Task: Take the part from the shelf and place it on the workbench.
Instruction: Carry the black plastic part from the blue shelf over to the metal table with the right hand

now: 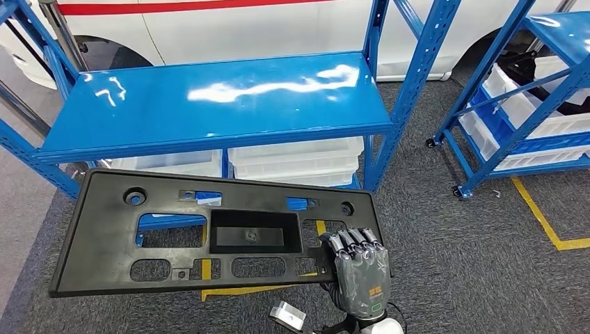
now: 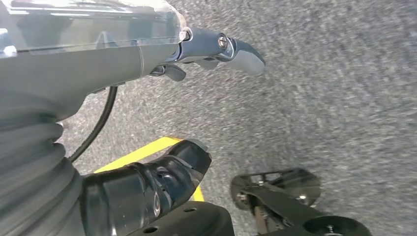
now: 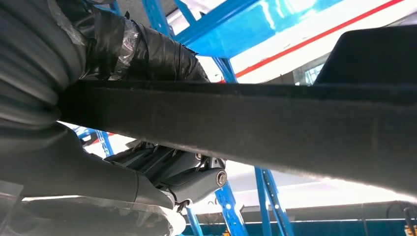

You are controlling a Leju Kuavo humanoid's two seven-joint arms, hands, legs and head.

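right hand (image 1: 360, 270): grips the near right edge of the part, dark fingers (image 1: 353, 241) curled over the top face, thumb underneath; the wrist view has the thumb (image 3: 194, 183) pressed up against the underside of the edge
part (image 1: 209, 233): long flat black plastic panel with a boxy recess in the middle, several cut-outs and round holes near both ends; held tilted in the air, far long edge higher, in front of the shelf and lower than its top board, touching nothing but the hand; its long side runs left to right, the left end hanging free
left hand (image 2: 162, 182): hangs down over the floor, holding nothing; the dark thumb points inward, the grey fingers stick out nearly straight; whether the hand is spread or closed I cannot tell
shelf (image 1: 216, 97): blue metal rack, glossy top board bare and catching the lights
bins (image 1: 296, 160): white plastic, stacked on the shelf's lower level, partly hidden behind the part
second rack (image 1: 518, 90): blue, off to the right, on castors, with more white bins
floor (image 1: 459, 264): grey carpet with yellow tape lines
car (image 1: 229, 28): white body with a red stripe, just behind the shelf
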